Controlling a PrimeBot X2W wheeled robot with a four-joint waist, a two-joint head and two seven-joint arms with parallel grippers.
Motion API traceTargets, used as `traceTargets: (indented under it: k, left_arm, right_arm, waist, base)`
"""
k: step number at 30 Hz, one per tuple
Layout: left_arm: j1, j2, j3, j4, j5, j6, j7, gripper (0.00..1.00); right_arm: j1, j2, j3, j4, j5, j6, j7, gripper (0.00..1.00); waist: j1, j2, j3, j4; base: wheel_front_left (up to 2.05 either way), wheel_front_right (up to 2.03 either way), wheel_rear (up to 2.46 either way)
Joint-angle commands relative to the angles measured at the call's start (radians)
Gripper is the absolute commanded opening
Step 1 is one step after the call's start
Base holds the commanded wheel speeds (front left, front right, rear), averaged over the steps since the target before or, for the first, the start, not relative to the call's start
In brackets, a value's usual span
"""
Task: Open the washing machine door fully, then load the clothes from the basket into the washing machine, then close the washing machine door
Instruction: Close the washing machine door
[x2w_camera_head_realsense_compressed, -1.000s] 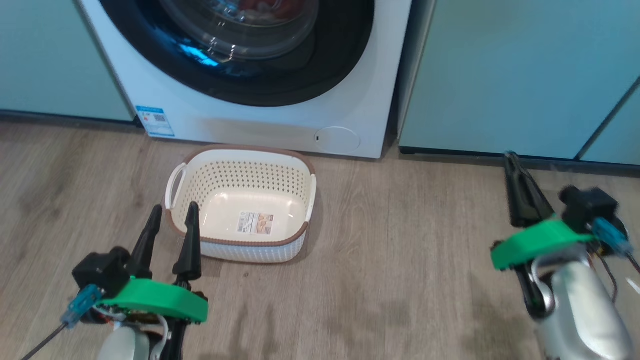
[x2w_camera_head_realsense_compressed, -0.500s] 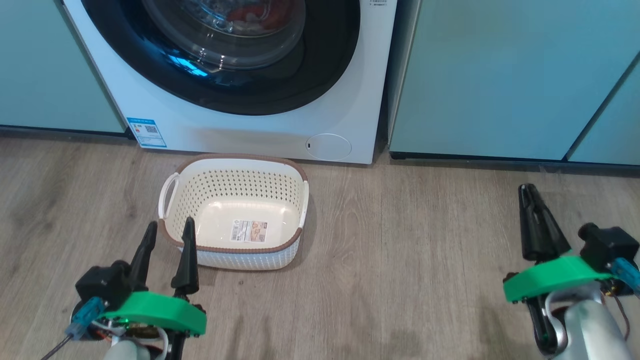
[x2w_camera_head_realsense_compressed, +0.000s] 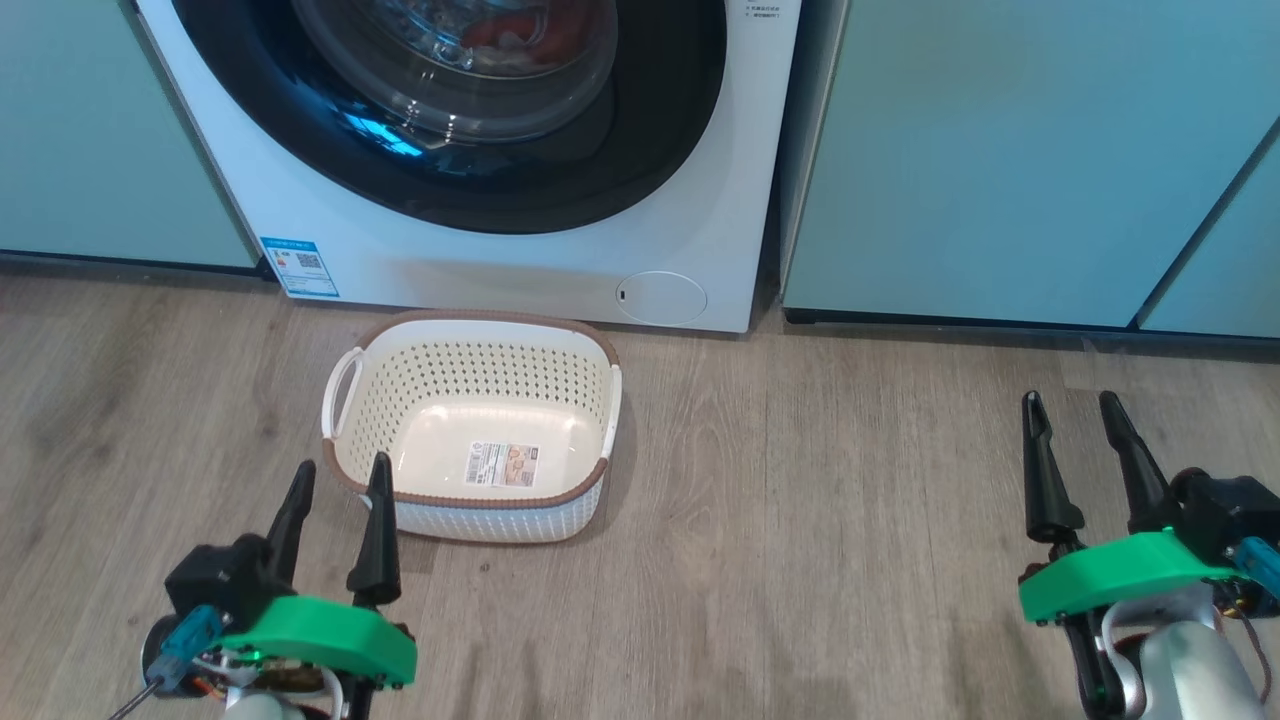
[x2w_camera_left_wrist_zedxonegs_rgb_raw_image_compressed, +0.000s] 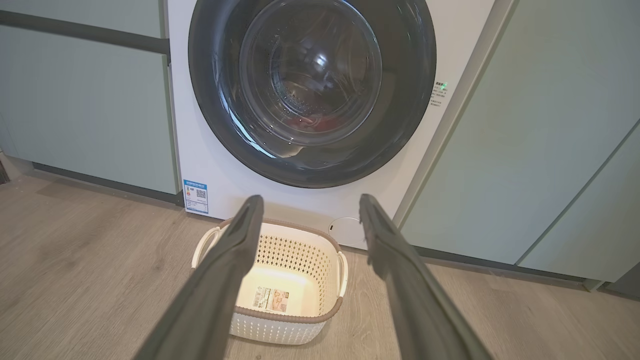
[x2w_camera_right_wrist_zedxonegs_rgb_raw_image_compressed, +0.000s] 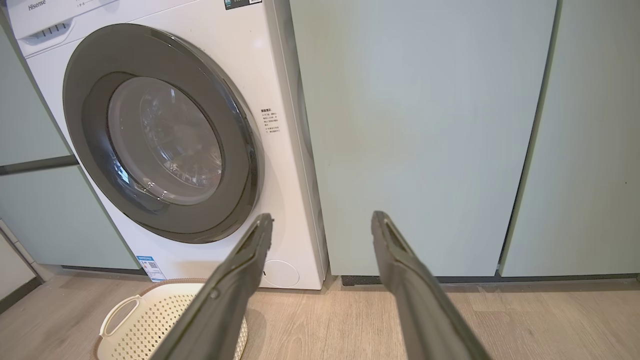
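The white washing machine (x2w_camera_head_realsense_compressed: 480, 262) stands between teal cabinets, its black-rimmed washing machine door (x2w_camera_head_realsense_compressed: 640, 130) shut flush against the front. Red clothes (x2w_camera_head_realsense_compressed: 520, 30) show through the glass bowl, inside the drum (x2w_camera_left_wrist_zedxonegs_rgb_raw_image_compressed: 310, 120). The cream basket (x2w_camera_head_realsense_compressed: 470, 425) sits empty on the floor before the machine, label on its base. My left gripper (x2w_camera_head_realsense_compressed: 340, 475) hovers open at the basket's near-left corner. Off to the right, well above the floor, my right gripper (x2w_camera_head_realsense_compressed: 1072, 405) is open, well apart from the basket. Both wrist views show spread fingers (x2w_camera_left_wrist_zedxonegs_rgb_raw_image_compressed: 235, 260) (x2w_camera_right_wrist_zedxonegs_rgb_raw_image_compressed: 400, 270) holding nothing.
Teal cabinets (x2w_camera_head_realsense_compressed: 1000, 150) flank the machine on both sides. Wood-look floor (x2w_camera_head_realsense_compressed: 800, 520) spreads between the basket and my right arm. A round white service cap (x2w_camera_head_realsense_compressed: 660, 297) and blue label sticker (x2w_camera_head_realsense_compressed: 299, 267) mark the machine's lower front.
My right gripper has gone from shut to open and drawn back lower right. The head camera shifted slightly. The basket and left gripper stayed put.
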Motion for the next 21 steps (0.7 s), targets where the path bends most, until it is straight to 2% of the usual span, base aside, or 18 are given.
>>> traceTargets:
  k: [1,21]
  left_arm:
    - [-0.031,0.011,0.026,-0.031,0.005,0.004,-0.01,1.0]
    - [-0.014,0.011,0.013,-0.06,0.051,0.005,-0.01,1.0]
  right_arm:
    - [-0.024,-0.002,0.019,-0.039,-0.002,0.0,-0.007,1.0]
    - [-0.022,-0.002,0.034,-0.033,0.017,0.0,-0.007,1.0]
  waist:
    - [0.0001,-0.0001,0.001,-0.001]
    - [0.0001,-0.0001,-0.006,-0.003]
  base:
    - [0.0,0.0,0.0]
    - [0.0,0.0,0.0]
